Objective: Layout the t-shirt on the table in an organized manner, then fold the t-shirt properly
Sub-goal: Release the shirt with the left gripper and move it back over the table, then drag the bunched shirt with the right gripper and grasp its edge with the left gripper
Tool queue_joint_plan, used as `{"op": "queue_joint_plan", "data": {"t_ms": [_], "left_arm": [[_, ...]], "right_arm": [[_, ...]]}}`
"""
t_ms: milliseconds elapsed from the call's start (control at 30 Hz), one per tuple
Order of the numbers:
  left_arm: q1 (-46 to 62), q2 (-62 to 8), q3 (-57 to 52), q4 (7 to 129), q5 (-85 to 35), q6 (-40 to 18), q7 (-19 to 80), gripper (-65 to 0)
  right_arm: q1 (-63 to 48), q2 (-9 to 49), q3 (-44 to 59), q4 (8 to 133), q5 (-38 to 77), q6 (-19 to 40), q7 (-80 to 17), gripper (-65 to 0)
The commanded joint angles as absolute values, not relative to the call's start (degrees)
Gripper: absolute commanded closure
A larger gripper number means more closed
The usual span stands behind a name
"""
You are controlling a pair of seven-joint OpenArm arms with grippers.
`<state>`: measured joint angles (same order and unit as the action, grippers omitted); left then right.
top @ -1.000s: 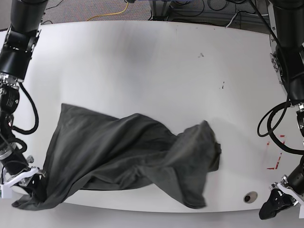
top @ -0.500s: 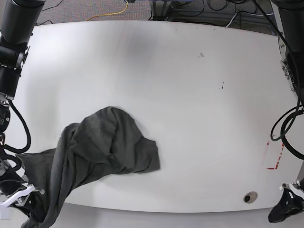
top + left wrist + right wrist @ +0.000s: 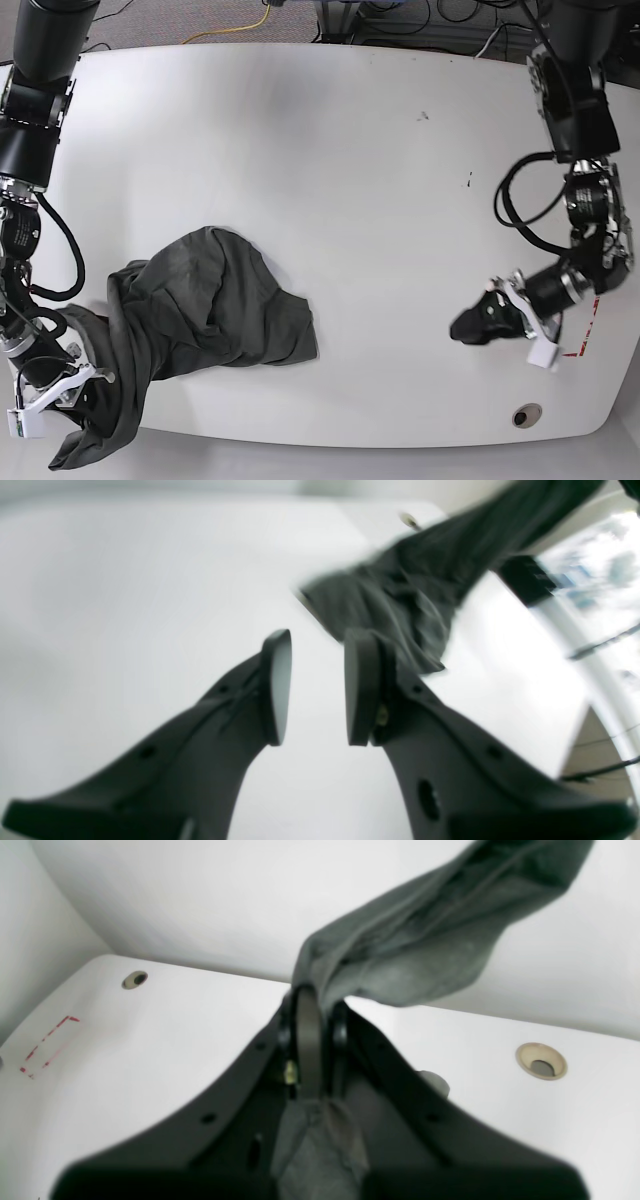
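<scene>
In the base view I see the t-shirt (image 3: 210, 310) bunched in a rumpled heap at the lower left of the table (image 3: 330, 160), with a strip of it trailing off the near edge toward the bottom left corner of the frame. My right gripper (image 3: 70, 395) sits down there at the bottom left, right against that hanging cloth. My left gripper (image 3: 478, 325) is over at the right side of the frame, hovering above bare white tabletop, well apart from the shirt. A grommet hole (image 3: 527, 414) lies near the bottom right edge, and bits of red tape (image 3: 585, 330) show just beside the arm there.

In the left wrist view I have the left gripper (image 3: 315, 687) at centre frame with a clear gap between its two fingers (image 3: 276, 685), nothing in between, only white table (image 3: 125, 605) behind. The t-shirt (image 3: 400, 600) is blurred in the upper right, stretching up toward the corner; its lower fold appears just behind the right-hand finger, but I cannot tell whether they touch.

In the right wrist view my right gripper (image 3: 312, 1040) is clamped tight on the t-shirt (image 3: 425, 940): cloth billows out from the fingertips to the upper right, and a wad of it bulges below them at bottom centre. The table (image 3: 150, 1050) spreads beneath, with the red tape (image 3: 47, 1042) outline at left, one grommet hole (image 3: 134, 979) upper left and another (image 3: 541, 1061) at right.
</scene>
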<state>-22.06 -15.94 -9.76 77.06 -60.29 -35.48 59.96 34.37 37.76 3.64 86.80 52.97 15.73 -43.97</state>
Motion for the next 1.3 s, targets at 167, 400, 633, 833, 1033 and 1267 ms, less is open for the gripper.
{"op": "queue_joint_plan", "data": {"t_ms": [167, 400, 633, 833, 1033, 1267], "left_arm": [[-18.2, -9.6, -9.6, 78.3, -56.0, -36.1, 57.5, -19.0], [-18.2, -11.8, -11.2, 80.6, -56.0, -36.2, 57.7, -19.0], [-18.2, -21.7, -18.9, 80.6, -56.0, -36.5, 59.9, -19.0], [-18.2, -29.4, -22.8, 80.7, -56.0, -40.0, 59.9, -19.0], [-17.5, -34.6, -28.8, 80.8, -56.1, -40.0, 60.0, -19.0], [-14.1, -38.1, -32.8, 80.8, -58.9, -40.0, 60.1, -19.0]], "right_arm": [[41.9, 36.6, 0.3, 87.3, 57.9, 16.1, -41.8, 0.0], [48.0, 30.1, -6.0, 87.3, 58.2, 16.1, -41.8, 0.0], [50.0, 22.0, -11.4, 85.8, 58.2, 16.2, -41.8, 0.0], [50.0, 16.7, -15.6, 86.2, 58.3, 16.2, -41.8, 0.0], [49.1, 9.6, -18.9, 83.7, 58.2, 15.3, -41.5, -0.3], [46.5, 8.1, -16.5, 83.6, 58.2, 15.2, -40.0, -10.0]]}}
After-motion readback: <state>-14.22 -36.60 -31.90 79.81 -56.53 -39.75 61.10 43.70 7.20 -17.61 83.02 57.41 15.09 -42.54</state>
